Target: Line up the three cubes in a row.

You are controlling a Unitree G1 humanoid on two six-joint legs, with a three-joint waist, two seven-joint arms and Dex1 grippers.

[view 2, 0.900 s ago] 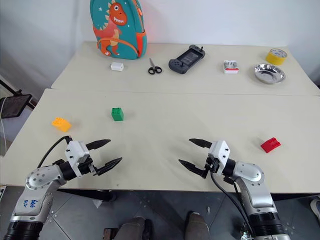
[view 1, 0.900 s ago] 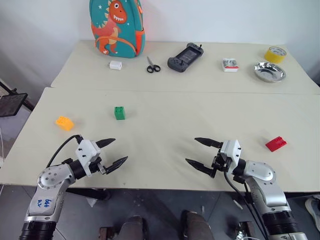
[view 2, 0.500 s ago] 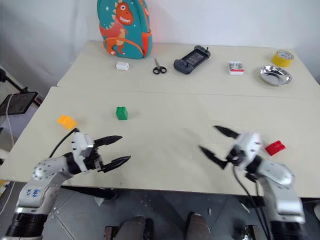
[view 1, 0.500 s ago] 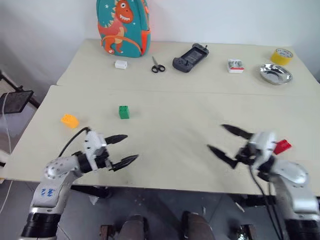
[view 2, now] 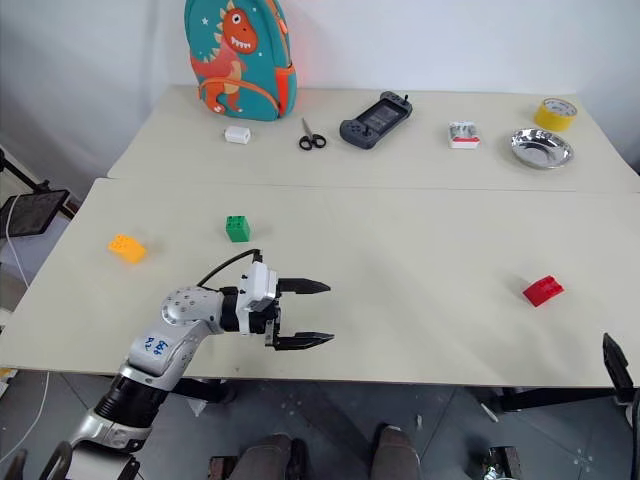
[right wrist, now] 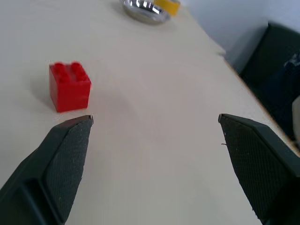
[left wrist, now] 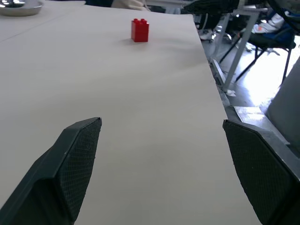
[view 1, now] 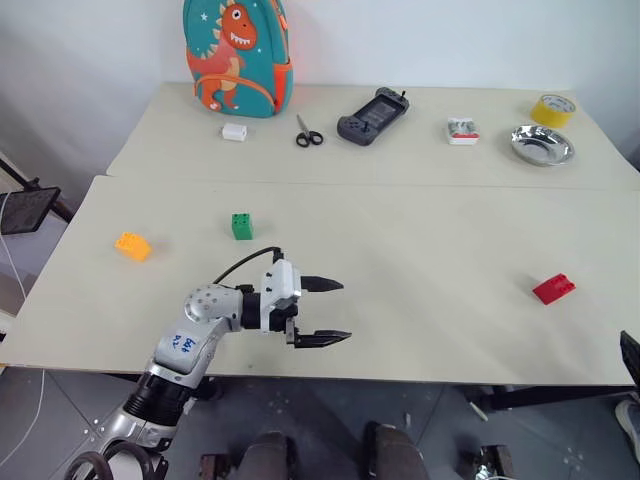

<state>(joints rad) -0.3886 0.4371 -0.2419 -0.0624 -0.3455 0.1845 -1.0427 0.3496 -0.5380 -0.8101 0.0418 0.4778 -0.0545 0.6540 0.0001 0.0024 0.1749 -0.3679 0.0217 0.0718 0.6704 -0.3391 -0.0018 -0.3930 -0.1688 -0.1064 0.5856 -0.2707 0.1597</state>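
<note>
The three cubes lie far apart on the near table. The orange-yellow cube is at the left, the green cube a little right of it and farther back, the red cube near the right edge. My left gripper hovers over the table's front middle, pointing right, open and empty; the red cube sits far ahead of it. My right gripper is open and empty, with the red cube just beyond one fingertip. One of its fingers shows at the lower right corner.
On the far table stand a dinosaur backpack, a small white block, scissors, a game controller, a red-and-white box, a metal bowl and yellow tape. A seam separates the two tables.
My left arm has swung in from the left to the front middle, its gripper still open. My right arm has drawn off toward the lower right corner. The cubes have not moved.
</note>
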